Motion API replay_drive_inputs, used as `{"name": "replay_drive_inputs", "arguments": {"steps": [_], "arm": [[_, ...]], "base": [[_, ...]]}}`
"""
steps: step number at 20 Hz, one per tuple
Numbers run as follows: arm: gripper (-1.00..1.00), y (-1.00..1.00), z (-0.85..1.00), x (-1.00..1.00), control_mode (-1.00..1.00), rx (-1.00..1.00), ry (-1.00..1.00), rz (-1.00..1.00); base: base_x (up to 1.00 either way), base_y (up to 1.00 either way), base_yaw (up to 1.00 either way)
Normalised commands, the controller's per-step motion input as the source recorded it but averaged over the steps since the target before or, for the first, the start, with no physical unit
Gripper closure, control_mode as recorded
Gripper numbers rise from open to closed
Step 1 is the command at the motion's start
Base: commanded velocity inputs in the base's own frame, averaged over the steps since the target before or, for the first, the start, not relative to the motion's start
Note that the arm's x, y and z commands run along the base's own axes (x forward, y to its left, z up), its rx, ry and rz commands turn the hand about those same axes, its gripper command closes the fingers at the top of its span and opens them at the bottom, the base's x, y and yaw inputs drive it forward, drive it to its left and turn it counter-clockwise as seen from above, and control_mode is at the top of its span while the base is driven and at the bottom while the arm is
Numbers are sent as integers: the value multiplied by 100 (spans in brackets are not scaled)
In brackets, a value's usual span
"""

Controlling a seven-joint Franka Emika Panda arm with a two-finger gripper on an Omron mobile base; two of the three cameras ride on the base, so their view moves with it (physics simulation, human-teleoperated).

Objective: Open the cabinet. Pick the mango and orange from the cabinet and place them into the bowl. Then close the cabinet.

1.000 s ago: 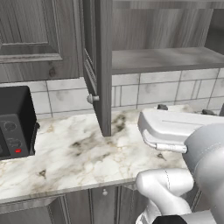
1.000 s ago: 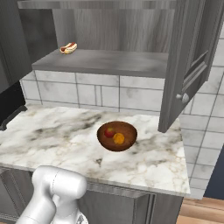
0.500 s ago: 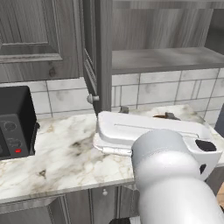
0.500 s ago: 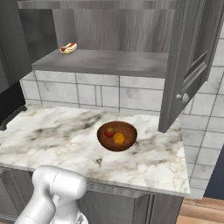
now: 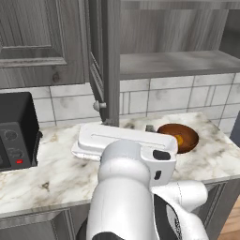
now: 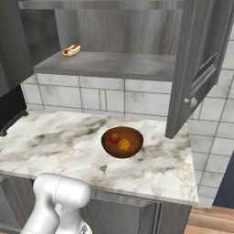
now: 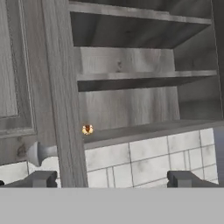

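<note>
Left base view. White-and-grey veined marble bench (image 5: 56,173) under a wall of pale square tiles (image 5: 159,101). The cabinet (image 5: 178,37), grey wood-grain, stands open; its left door (image 5: 105,61) swings out toward the camera, raised-panel, with a small round silver knob (image 5: 98,106). A black microwave (image 5: 16,131) sits at far left on the bench, one red button visible, no legible writing. The bowl (image 5: 180,137), round and glossy dark brown, rests on the bench at right, partly behind the white arm; a sliver of the orange (image 5: 179,140) shows inside.

Right base view. Both doors open; right door (image 6: 201,64) hangs edge-on with its knob (image 6: 193,101). The bowl (image 6: 122,142) sits mid-bench below the cabinet floor, holding the mango (image 6: 114,138), red-blushed, at left, just beside the orange (image 6: 124,145). A small hot dog (image 6: 71,50) lies on the cabinet's bottom board, far left.

Hand view. The tool (image 7: 111,178) is fully spread, gripping nothing; dark fingertips (image 7: 41,178) frame the door edge and tiles. Two grey shelves (image 7: 148,78) inside.
</note>
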Motion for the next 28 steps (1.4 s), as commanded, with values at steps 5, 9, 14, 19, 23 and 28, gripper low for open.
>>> {"name": "replay_drive_inputs", "arguments": {"steps": [5, 9, 14, 19, 23, 28], "arm": [[-100, 40, -8, 35, -100, -3, -9, -8], [-100, 65, 0, 21, -100, -2, -14, -13], [-100, 41, 0, 26, -100, -5, -8, -19], [-100, 2, 0, 5, -100, 0, 0, -4], [-100, -13, 0, 0, -100, 0, 0, -7], [-100, -65, 0, -9, -100, 5, -2, 0]], "base": [[0, 0, 0], [0, 0, 0], [0, 0, 0], [0, 0, 0], [0, 0, 0], [0, 0, 0]]}}
